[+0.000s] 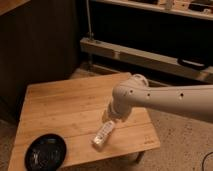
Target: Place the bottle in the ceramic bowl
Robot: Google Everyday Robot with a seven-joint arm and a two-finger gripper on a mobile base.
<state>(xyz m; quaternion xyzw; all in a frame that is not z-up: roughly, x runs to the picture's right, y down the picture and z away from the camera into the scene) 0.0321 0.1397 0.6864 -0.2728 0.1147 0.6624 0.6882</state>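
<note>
The small white bottle lies on its side on the wooden table, near the front middle. The black ceramic bowl sits at the table's front left corner, well apart from the bottle. My gripper hangs from the white arm well above the bottle's upper end. The wrist hides the fingers.
A dark cabinet wall stands behind the table on the left. A low metal shelf rail runs along the back right. Speckled floor lies to the right of the table.
</note>
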